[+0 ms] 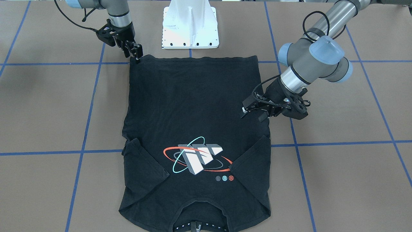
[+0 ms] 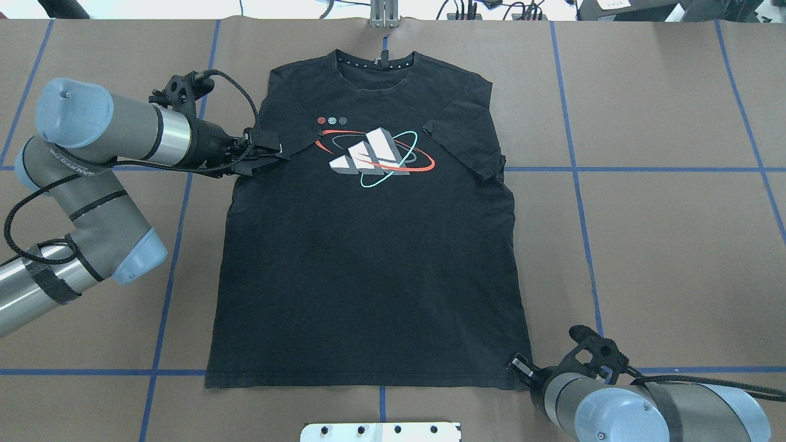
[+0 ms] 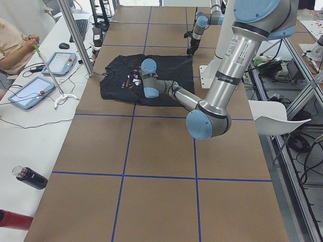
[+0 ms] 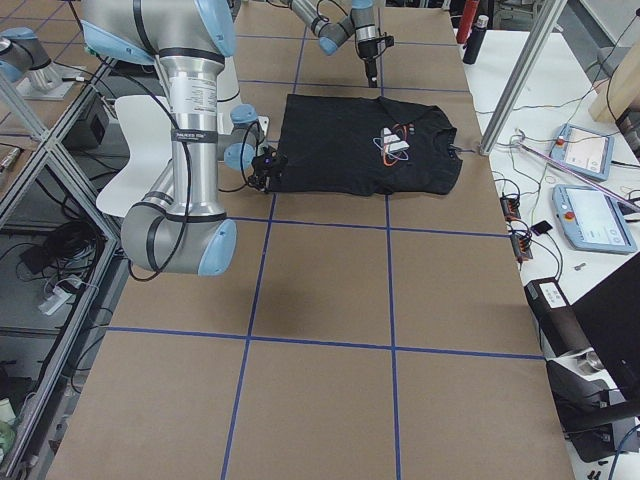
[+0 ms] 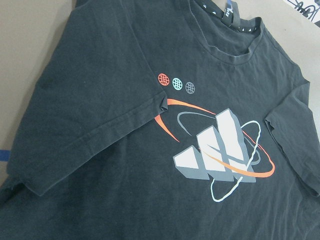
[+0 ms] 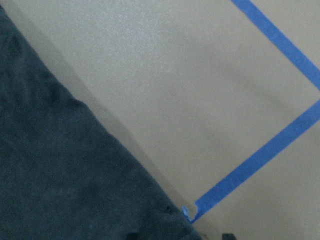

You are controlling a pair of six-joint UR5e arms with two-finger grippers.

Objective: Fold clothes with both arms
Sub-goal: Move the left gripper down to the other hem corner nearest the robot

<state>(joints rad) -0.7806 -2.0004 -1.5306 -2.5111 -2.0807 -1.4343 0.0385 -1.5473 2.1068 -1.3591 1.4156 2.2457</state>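
The black T-shirt (image 1: 193, 106) lies flat and print-up on the table, collar away from the robot, both sleeves folded inward over the front. It also shows in the overhead view (image 2: 368, 258). My left gripper (image 1: 253, 115) is open and empty, hovering just over the shirt's side edge beside the folded left sleeve (image 1: 254, 158); in the overhead view (image 2: 279, 153) it points at the print. Its wrist view shows the print (image 5: 220, 150). My right gripper (image 1: 137, 57) is down at the hem corner (image 2: 519, 365); it is partly open, but I cannot tell whether it is closing.
The white pedestal base (image 1: 190, 25) stands just behind the hem. Blue tape lines (image 1: 87, 122) cross the brown table. Tablets (image 3: 30, 93) and bottles (image 3: 30, 177) lie on the operators' side table.
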